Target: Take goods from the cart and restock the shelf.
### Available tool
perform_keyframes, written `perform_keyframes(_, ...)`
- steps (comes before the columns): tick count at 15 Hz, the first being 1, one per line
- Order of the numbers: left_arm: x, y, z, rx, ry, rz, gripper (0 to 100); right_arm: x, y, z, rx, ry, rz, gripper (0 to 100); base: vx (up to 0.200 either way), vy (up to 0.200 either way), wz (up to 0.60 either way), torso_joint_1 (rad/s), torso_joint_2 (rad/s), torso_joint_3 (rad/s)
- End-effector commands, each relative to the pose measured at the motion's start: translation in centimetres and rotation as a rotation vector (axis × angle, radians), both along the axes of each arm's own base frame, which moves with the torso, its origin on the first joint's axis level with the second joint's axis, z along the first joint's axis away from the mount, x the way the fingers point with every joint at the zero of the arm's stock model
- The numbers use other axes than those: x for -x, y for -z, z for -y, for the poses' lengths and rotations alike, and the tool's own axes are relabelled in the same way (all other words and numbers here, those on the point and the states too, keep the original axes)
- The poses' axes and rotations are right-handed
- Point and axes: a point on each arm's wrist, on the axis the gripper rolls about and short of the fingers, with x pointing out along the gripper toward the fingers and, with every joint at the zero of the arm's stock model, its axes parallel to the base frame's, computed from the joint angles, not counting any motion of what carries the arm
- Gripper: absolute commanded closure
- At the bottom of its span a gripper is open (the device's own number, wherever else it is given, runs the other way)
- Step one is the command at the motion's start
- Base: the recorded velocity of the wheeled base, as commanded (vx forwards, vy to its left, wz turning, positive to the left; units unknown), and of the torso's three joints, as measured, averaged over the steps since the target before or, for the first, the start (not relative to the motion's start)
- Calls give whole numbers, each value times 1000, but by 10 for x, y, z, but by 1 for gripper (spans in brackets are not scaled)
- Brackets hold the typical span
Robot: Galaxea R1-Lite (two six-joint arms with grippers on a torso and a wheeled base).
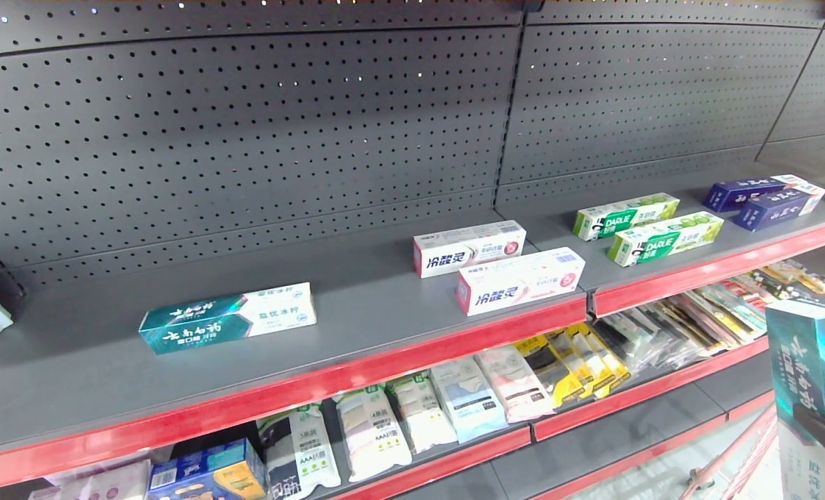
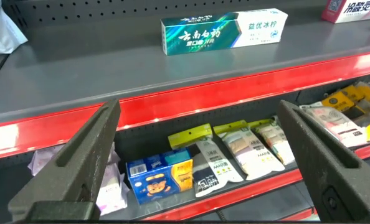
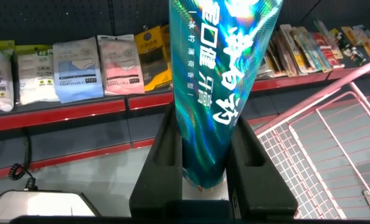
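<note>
- Teal toothpaste box point(image 3: 219, 93) stands upright, clamped between the right gripper's point(image 3: 207, 134) fingers, near the pink wire cart point(image 3: 325, 146) and in front of the lower shelves.
- Left gripper point(image 2: 199, 112) hangs with its fingers wide apart, facing the grey shelf's point(image 1: 357, 292) red front edge.
- On that shelf lie a matching teal box point(image 1: 227, 317), white boxes point(image 1: 520, 280), green boxes point(image 1: 664, 238) and purple boxes point(image 1: 777, 207).

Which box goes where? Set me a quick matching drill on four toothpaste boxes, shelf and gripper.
Things:
1 flat teal box
2 white boxes
3 purple boxes
4 shiny teal box

Places:
A far right of the shelf
B in the right gripper, jaws shut
C alone, left part of shelf
D middle of shelf

Pairs: 1-C, 2-D, 3-A, 4-B
</note>
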Motion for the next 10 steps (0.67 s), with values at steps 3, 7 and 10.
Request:
perform_keyframes(3, 0, 0, 0, 0, 0, -1, 0, 0, 0, 0, 1, -2, -2, 100, 0, 0, 600, -1, -7, 2)
perform_keyframes(7, 0, 0, 0, 0, 0, -1, 0, 0, 2, 0, 1, -4, -9, 100, 0, 0, 300, 2, -2, 2)
perform_keyframes(10, 0, 0, 0, 0, 0, -1, 0, 0, 2, 0, 16, -10, -10, 100, 0, 0, 0, 0, 0, 0)
